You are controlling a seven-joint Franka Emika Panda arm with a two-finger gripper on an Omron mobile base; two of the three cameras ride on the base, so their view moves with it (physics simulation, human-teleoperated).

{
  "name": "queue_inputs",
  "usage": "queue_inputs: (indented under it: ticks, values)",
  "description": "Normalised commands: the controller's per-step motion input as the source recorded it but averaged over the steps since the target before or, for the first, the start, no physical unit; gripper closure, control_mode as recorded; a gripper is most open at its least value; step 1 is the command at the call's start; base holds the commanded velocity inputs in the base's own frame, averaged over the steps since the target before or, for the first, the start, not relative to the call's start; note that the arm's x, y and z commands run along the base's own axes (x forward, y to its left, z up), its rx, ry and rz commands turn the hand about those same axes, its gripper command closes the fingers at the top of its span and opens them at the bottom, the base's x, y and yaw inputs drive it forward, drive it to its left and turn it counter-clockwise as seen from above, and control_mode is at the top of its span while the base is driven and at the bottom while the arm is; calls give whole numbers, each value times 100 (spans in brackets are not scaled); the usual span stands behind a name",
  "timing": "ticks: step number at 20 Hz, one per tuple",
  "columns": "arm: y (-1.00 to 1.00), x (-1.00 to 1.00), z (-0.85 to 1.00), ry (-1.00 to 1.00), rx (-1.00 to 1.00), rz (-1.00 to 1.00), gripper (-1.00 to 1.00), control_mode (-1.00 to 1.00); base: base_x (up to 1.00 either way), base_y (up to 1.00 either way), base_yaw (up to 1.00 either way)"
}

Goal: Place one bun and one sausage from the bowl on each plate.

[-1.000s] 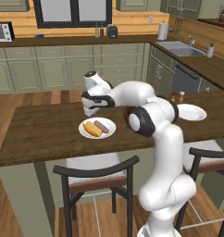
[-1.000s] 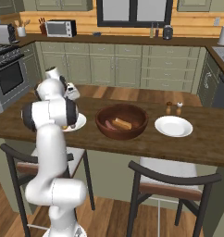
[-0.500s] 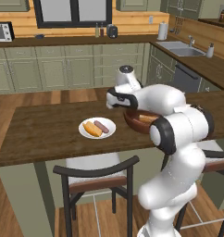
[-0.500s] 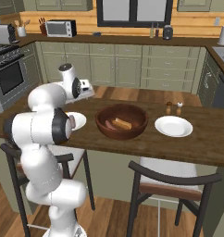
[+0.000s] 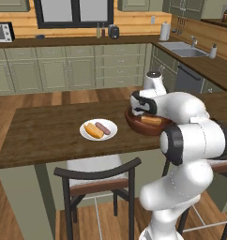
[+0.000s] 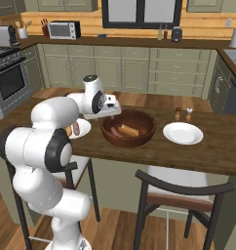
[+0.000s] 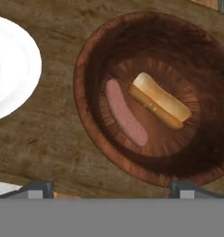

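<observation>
Arm bent over counter, end effector [image 6: 111,111] spread wide, empty, above bowl [image 6: 128,128] rim, pointing down

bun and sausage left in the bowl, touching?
Apart. The hand view shows the bun and sausage side by side in the bowl, a strip of dark bowl floor between them.

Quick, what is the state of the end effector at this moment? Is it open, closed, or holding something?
End effector: open, holding nothing, above the near rim of the bowl.
</observation>
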Motion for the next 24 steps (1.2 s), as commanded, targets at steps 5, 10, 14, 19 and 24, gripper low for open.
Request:
queue_inputs:
  ticks: [5,10,14,19,24]
  values:
    - [-47,22,0,0,0,0,-100,-100,0,0,0]
    - [-35,2,-29,1,0,4,-100,-100,0,0,0]
    - [-32,19,-48,7,0,10,-100,-100,0,0,0]
    - [-23,41,-49,2,0,14,-100,-100,0,0,0]
    - [-2,57,-34,0,0,19,-100,-100,0,0,0]
